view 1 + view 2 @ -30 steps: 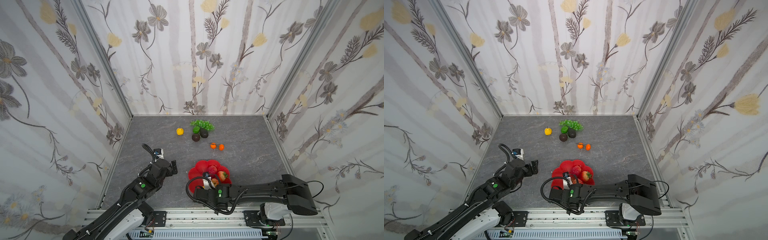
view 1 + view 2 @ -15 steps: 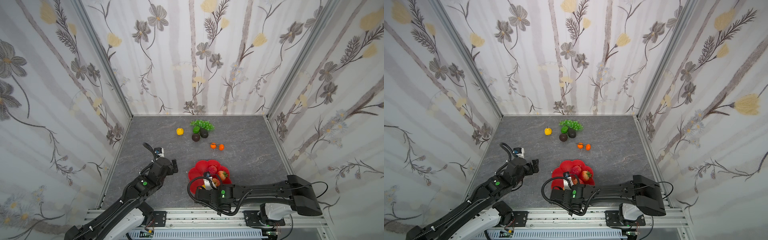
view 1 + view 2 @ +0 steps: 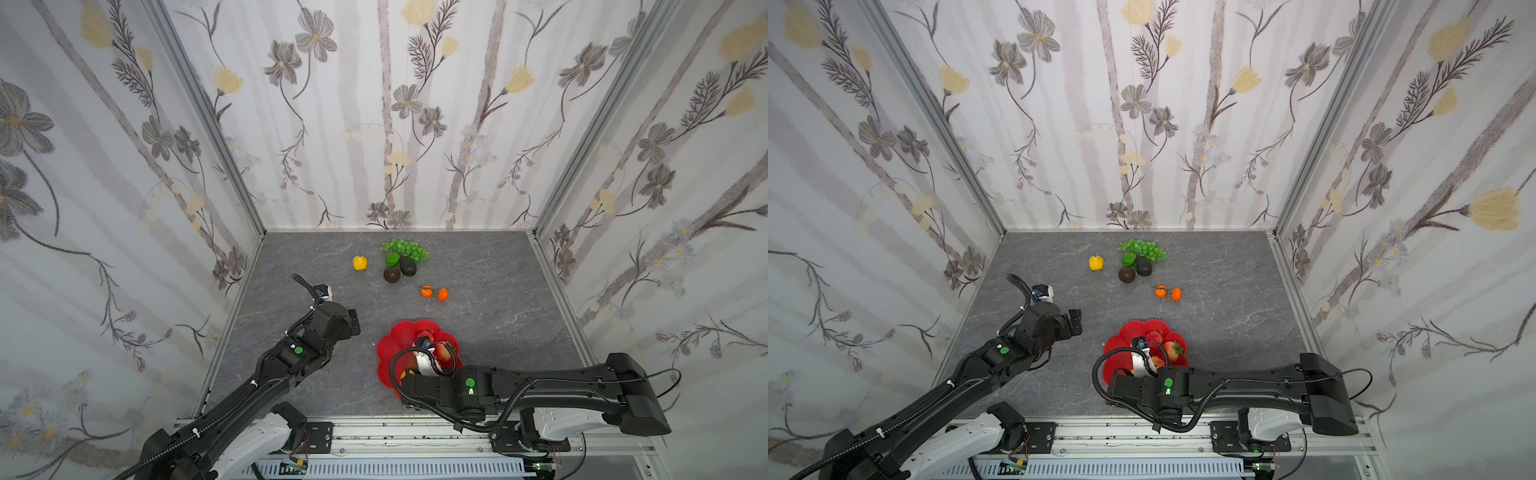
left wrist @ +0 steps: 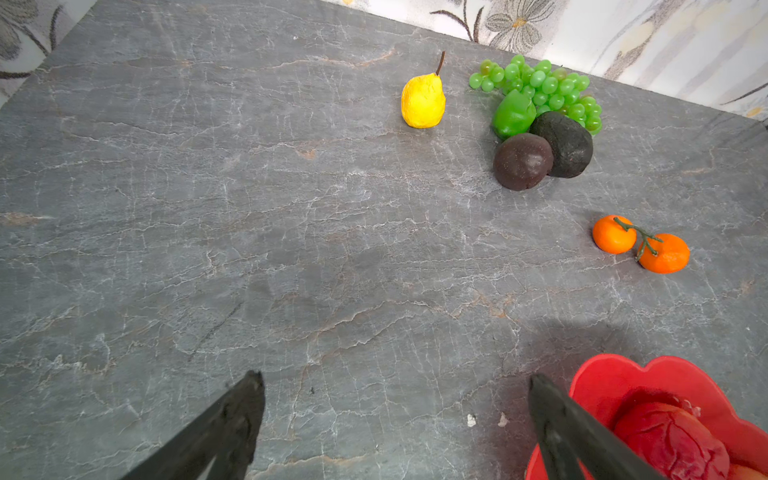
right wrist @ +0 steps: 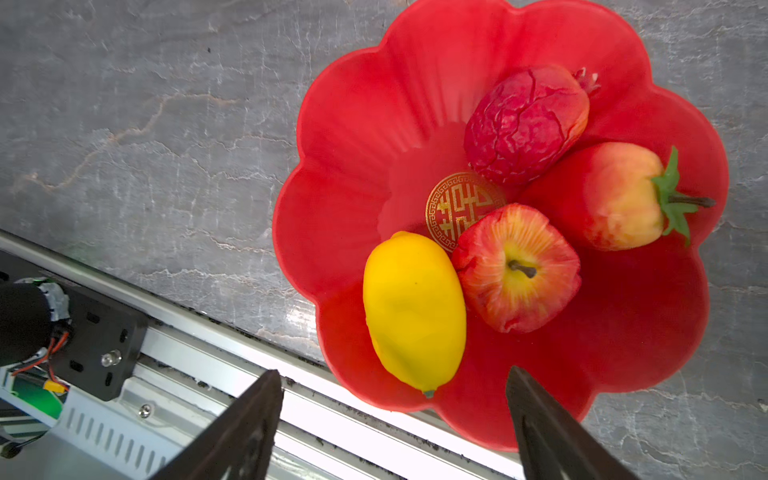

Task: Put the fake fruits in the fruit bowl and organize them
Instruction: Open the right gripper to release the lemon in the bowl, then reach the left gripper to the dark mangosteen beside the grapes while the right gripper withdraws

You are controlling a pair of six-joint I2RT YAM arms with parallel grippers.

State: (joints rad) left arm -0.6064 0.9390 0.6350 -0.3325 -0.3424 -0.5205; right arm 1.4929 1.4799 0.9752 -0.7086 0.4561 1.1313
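Worktop (image 4: 249,208): flat grey slab with a pale, veined, stone-like pattern.
Fruit bowl (image 5: 353,124): shallow glossy red plastic with a scalloped petal rim and a round gold emblem at its centre. It sits at the front edge of the worktop, just right of middle, beside the metal rail (image 5: 216,345).
Bowl contents: a smooth yellow oval lemon (image 5: 415,307) touches a red-and-yellow streaked apple (image 5: 515,270) with a short stem. Beyond them are a crackled crimson pomegranate (image 5: 523,124) and a blushed strawberry (image 5: 623,195) with a green calyx.
Right gripper (image 5: 392,372): it hangs over the bowl's front rim with its dark jaws spread wide and nothing between them. The lemon's pointed end lies just ahead of the gap.
Left gripper (image 4: 395,376): jaws are fully apart and empty, above bare worktop just left of the bowl.
Loose fruits, back edge near middle: a dimpled yellow pear (image 4: 423,102) stands apart on the left. A beaded green grape bunch (image 4: 548,87), a glossy lime (image 4: 513,114) and two matte dark avocados (image 4: 523,161) huddle together, touching.
Oranges (image 4: 614,235): two small pebbled spheres joined by a green stem, between the cluster and the bowl and well apart from both grippers.
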